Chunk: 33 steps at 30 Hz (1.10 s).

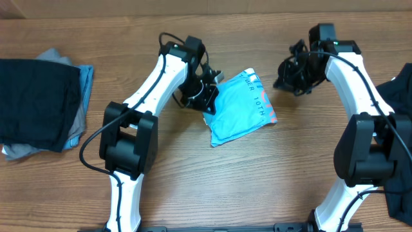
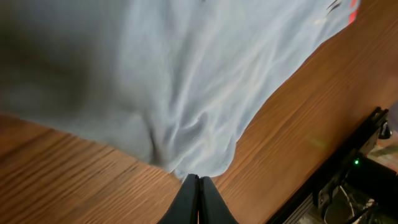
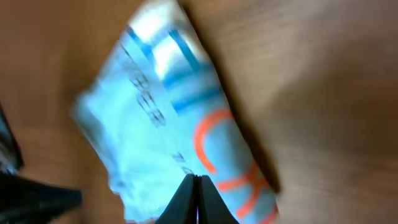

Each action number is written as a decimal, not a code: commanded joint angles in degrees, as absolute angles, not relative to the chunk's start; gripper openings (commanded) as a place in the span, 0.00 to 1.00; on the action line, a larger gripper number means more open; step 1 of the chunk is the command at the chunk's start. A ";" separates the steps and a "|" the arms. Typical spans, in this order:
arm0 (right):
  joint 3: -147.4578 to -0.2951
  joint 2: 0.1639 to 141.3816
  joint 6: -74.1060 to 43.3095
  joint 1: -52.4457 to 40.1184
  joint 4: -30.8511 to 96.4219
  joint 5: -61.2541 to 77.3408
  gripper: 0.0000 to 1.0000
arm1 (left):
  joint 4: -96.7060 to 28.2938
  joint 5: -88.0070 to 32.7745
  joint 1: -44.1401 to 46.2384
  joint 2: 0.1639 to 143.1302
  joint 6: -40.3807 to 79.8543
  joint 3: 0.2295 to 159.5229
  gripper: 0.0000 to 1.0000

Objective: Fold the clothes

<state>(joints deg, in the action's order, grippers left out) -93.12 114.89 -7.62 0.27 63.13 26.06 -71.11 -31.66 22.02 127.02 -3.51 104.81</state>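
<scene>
Sky-blue cotton sits at the centre of the overhead frame: the sky-blue T-shirt (image 1: 239, 109) lies as a folded, tilted packet on the wooden table (image 1: 257, 187), its lettered edge turned toward the right side. The relation we care about is which arm is nearer. The left gripper (image 1: 207, 98) is at the packet's left edge, jaws pressed together with the tips right at the hem. Whether they pinch any cloth we cannot tell from the wrist view. The right gripper (image 1: 291, 76) is also clenched and holds nothing. It hangs up and to the right of the shirt, apart from it, with bare wood between. We judge the fold close to finished, so the next move probably falls to the left arm. The stack of folded clothes (image 1: 38, 106) waits at the far left of the frame, on that arm's side.
</scene>
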 commanded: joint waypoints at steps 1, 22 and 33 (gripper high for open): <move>-90.11 114.21 -4.45 -0.14 63.90 25.58 0.04 | -69.76 -31.64 22.70 127.22 -3.68 100.66 0.04; -69.82 114.21 -4.69 -0.14 45.04 25.87 0.04 | -53.45 -32.45 24.69 127.17 0.47 84.71 0.04; -79.81 105.82 -5.74 0.80 47.37 32.16 0.04 | -58.59 -27.64 24.69 121.75 3.88 101.36 0.04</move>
<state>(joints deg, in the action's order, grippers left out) -75.07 112.03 -5.76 0.40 47.66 29.41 -58.74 -30.26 24.29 125.56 1.61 95.13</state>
